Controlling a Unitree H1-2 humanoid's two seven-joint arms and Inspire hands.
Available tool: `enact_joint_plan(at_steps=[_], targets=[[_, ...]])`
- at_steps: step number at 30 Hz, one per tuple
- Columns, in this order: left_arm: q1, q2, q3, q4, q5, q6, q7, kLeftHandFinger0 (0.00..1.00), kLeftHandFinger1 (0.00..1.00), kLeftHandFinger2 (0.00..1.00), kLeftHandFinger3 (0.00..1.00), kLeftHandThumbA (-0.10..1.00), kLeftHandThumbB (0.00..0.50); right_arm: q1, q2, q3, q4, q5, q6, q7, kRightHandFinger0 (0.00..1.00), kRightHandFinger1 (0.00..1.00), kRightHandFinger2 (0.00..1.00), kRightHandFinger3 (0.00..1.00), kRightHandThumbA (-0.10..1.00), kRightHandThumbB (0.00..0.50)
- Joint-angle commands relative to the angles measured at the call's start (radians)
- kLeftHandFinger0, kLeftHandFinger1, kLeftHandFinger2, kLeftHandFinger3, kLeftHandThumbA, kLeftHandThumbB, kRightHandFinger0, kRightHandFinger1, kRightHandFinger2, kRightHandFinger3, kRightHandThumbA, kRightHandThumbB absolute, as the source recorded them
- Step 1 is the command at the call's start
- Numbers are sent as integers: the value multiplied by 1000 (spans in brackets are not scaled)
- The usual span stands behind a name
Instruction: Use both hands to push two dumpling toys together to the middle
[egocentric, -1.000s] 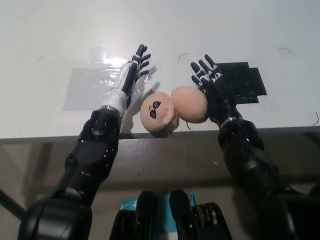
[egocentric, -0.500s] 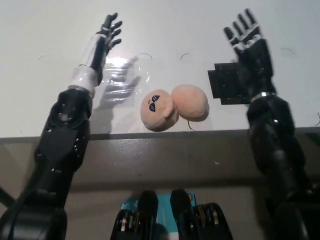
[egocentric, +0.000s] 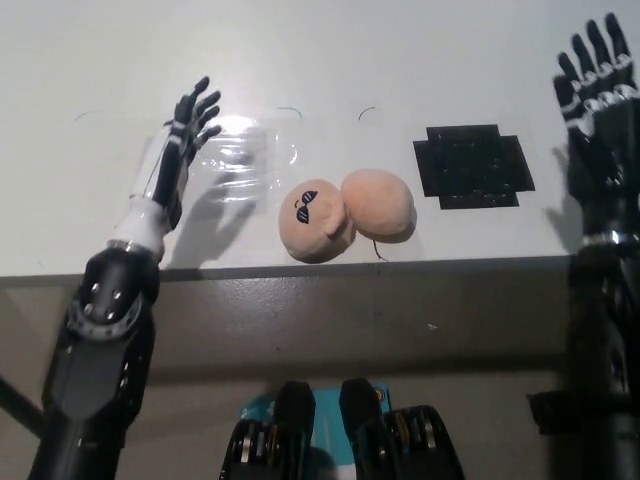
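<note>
The robot's left hand has dark fingers, a pale translucent back and a white wrist cuff above a glossy black forearm studded with small screws. The right hand is black throughout, with silvery knuckle fittings.

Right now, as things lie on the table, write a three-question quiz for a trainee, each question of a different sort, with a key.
1. True or false: the dumpling toy with the sunglasses face touches the plain dumpling toy.
2. Multiple choice: the black patch on the table lies
A. between the plain toy and the right hand
B. under the left hand
C. under both toys
3. Fill in: both hands are ____ and hold nothing.

Key: 1 true; 2 A; 3 open
</note>
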Motion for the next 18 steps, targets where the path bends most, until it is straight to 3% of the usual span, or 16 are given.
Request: enact_joint_plan(at_steps=[1,7,11,18], targets=[[132,87,6,-552,-57,69,-72,1000,1000,1000,1000,1000,394,146,-51,89,-499,8,135,26,1000,1000,1000,1000,1000,270],[322,110,17,-781,-100,72,-85,1000,1000,1000,1000,1000,359,302,-75,137,-579,-15,136,69,1000,1000,1000,1000,1000,286],[456,115,29,-828,-129,7,-87,1000,1000,1000,1000,1000,326,375,-95,164,-583,-37,112,93,1000,1000,1000,1000,1000,290],[679,128,47,-770,-145,-93,-95,1000,1000,1000,1000,1000,297,477,-130,204,-523,-28,104,100,1000,1000,1000,1000,1000,224]])
